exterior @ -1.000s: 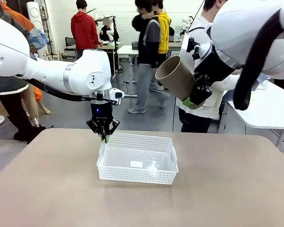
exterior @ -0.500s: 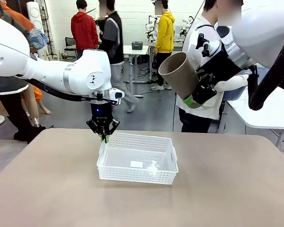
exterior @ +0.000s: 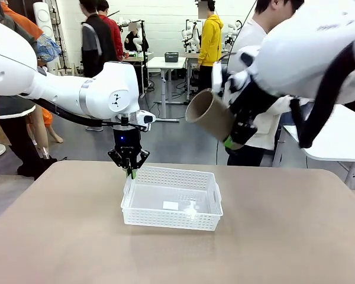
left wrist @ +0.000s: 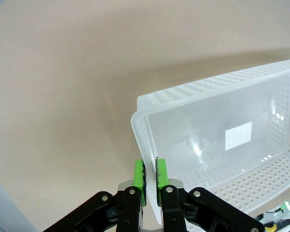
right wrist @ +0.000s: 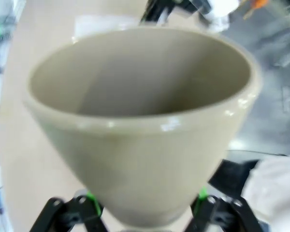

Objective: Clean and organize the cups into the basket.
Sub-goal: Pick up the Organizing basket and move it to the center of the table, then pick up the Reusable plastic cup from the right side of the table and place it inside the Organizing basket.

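A white lattice basket (exterior: pixel 168 222) sits in the middle of the table with no cup in it. My left gripper (exterior: pixel 129 170) comes straight down on its far left corner and is shut on the basket's rim (left wrist: pixel 146 129), green pads (left wrist: pixel 139 175) pinching the thin wall. My right gripper (exterior: pixel 233 135) holds a tan cup (exterior: pixel 209 114) in the air above and right of the basket, tilted with its mouth up and to the left. In the right wrist view the cup (right wrist: pixel 140 125) stands between the green pads (right wrist: pixel 90 199), its open mouth facing the camera.
The brown table (exterior: pixel 59 236) is bare around the basket. A person in a white shirt (exterior: pixel 255 36) stands at the far side behind my right arm. A white table (exterior: pixel 337 136) stands off to the right. Other people walk in the background.
My right arm has swung the tan cup left and a little lower, toward the basket. The left gripper and the basket have not moved.
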`<state>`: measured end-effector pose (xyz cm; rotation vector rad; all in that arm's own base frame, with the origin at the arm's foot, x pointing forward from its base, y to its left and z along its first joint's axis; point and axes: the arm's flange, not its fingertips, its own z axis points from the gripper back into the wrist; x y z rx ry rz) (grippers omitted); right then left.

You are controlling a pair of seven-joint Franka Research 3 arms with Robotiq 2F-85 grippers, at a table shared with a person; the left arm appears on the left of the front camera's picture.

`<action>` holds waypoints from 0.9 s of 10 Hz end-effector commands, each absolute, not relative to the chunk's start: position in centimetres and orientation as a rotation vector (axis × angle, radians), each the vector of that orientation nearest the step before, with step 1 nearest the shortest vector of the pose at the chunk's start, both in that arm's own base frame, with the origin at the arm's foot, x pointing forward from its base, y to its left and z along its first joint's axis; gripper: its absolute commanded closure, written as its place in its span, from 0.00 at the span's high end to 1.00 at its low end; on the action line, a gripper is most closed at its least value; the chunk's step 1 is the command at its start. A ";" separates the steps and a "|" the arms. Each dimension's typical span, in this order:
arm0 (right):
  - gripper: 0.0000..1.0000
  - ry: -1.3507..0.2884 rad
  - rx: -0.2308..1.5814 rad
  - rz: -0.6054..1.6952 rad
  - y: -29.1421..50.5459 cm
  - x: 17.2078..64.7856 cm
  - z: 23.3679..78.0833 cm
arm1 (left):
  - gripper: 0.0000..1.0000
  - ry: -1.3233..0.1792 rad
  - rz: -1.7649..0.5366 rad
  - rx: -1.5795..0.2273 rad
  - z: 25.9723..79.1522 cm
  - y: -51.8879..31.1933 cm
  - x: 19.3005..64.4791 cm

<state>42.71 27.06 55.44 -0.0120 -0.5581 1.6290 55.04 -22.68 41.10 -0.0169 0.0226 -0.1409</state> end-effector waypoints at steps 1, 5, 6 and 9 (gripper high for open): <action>0.80 -0.371 -0.039 1.657 31.0 47.1 54.3 | 0.00 0.021 -0.138 -0.018 41.2 -22.6 55.0; 0.80 -0.174 0.077 1.635 34.0 52.2 49.1 | 0.00 0.021 -0.138 -0.018 41.2 -22.6 55.0; 0.80 -0.176 0.109 1.627 34.2 52.8 47.9 | 0.00 0.021 -0.138 -0.018 41.2 -22.6 55.0; 0.80 -0.139 0.129 1.594 35.5 53.6 44.0 | 0.00 0.021 -0.138 -0.018 41.2 -22.6 55.0</action>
